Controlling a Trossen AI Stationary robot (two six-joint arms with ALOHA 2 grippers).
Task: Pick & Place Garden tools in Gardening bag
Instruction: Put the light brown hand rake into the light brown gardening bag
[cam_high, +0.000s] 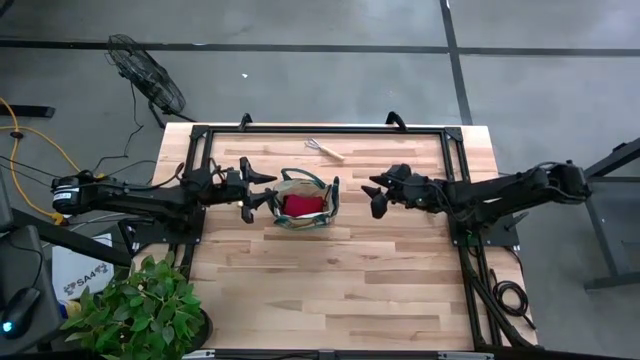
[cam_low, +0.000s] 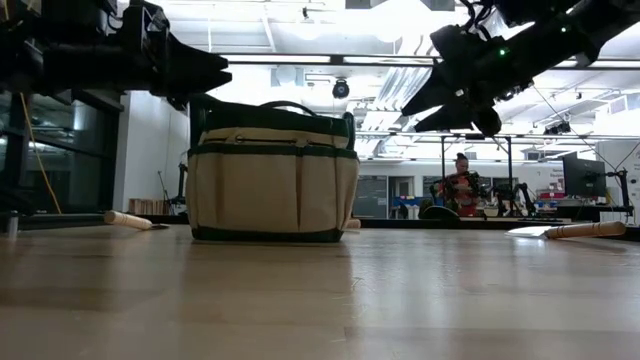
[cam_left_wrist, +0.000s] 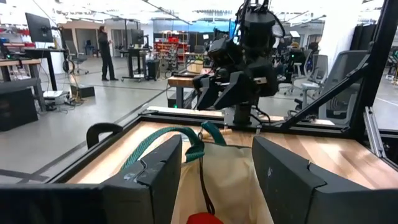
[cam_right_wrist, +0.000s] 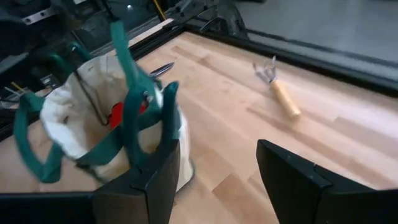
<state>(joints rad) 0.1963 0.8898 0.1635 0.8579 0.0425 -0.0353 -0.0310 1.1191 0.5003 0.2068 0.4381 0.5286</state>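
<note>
My right pincer (cam_high: 372, 196) hangs wide and empty just right of the bag (cam_high: 305, 199) at mid-counter; my left pincer (cam_high: 255, 190), also wide and empty, hovers at its left rim. The glove (cam_high: 301, 205) lies inside. Next, I judge, I reach far for the rake (cam_high: 326, 149) and grip its handle.

A pale wooden table (cam_high: 340, 270) framed by black rails stands on a grey concrete floor (cam_high: 320, 70) crossed by dark seams. A black floor fan (cam_high: 145, 72) sits beyond one corner, a leafy green potted plant (cam_high: 140, 310) at another. Behind, an open workshop shows bright ceiling lights (cam_low: 400, 20), desks, office chairs (cam_left_wrist: 339, 74), and a standing person (cam_left_wrist: 106, 51).
</note>
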